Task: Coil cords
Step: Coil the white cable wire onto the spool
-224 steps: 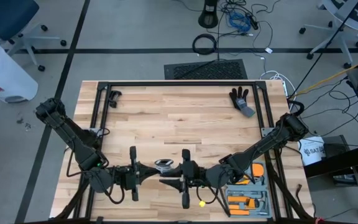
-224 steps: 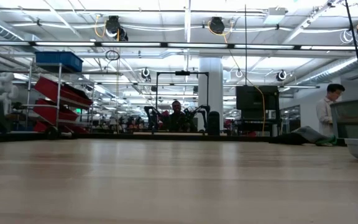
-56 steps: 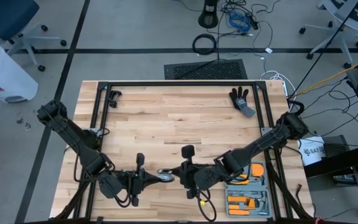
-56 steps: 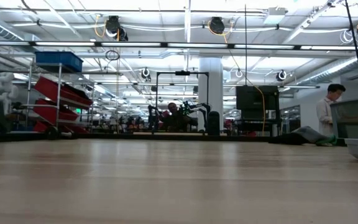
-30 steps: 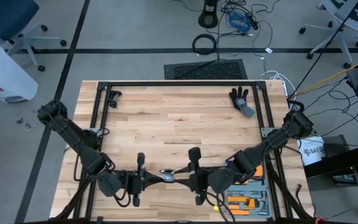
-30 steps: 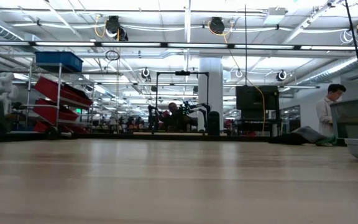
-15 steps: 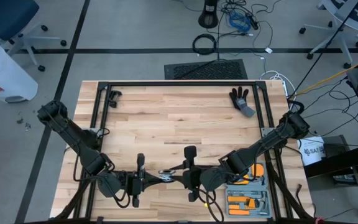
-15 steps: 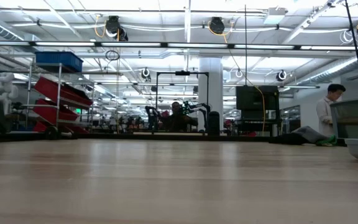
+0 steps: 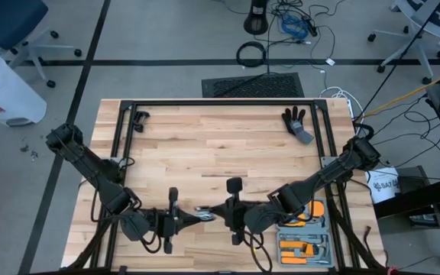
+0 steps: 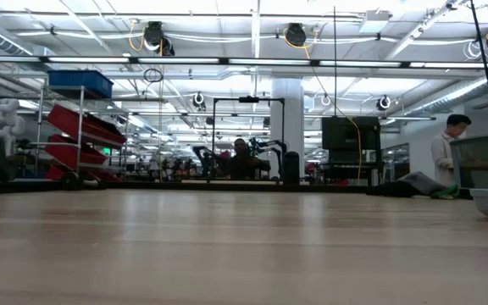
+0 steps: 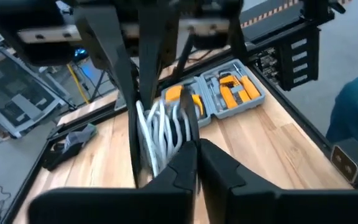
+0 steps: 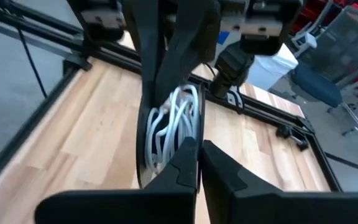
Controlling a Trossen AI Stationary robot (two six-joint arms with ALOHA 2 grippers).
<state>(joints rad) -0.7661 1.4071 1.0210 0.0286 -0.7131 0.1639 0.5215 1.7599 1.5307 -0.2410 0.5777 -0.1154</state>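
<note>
High view: I am pinching the cord (image 9: 205,211) at the desk's (image 9: 220,145) front edge.
My right gripper (image 9: 221,211), open a second ago, is now clamping its white loops; left gripper (image 9: 192,216) is starting to open, so winding can resume.

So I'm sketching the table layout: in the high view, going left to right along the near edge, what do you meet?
Left tool, starting to open → white cord bunched between the two tools → right tool, shut → orange and grey tool case at the table's right corner.

White cord (image 12: 178,121), black reel (image 12: 146,134), orange tools in grey case (image 11: 225,93).
</note>
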